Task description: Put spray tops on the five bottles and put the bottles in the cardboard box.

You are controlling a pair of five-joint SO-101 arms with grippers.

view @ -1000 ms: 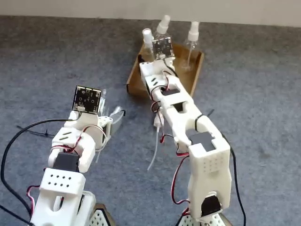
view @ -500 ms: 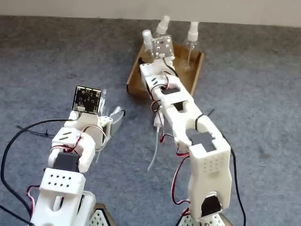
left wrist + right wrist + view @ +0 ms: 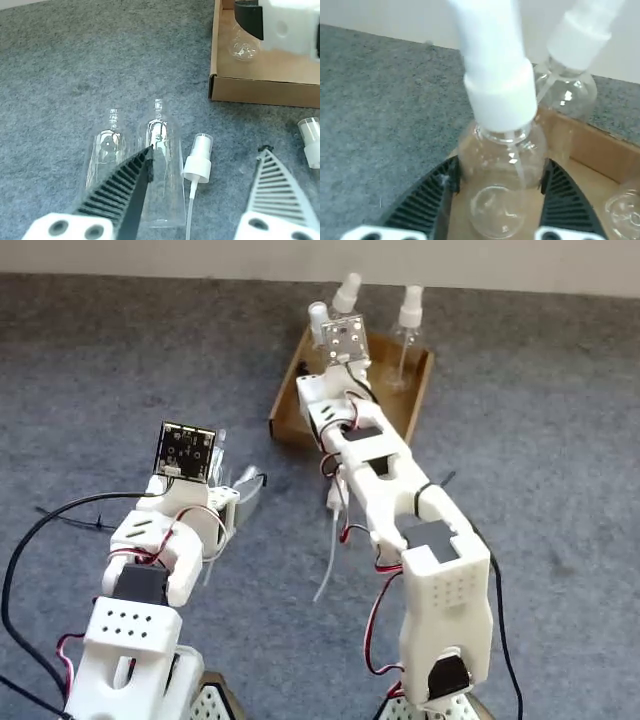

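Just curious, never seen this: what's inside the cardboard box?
Three clear bottles with spray tops stand in the box; the right gripper is letting go of one bottle. The arm hides the box's middle.

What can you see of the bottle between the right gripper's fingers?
The bottle is clear plastic with rounded shoulders. A white spray top is on its neck, and the dip tube shows inside. It stands roughly upright over the cardboard box, at the box's left end in the high view. The right gripper is opening on both sides of it. I cannot tell whether its base touches the box floor.
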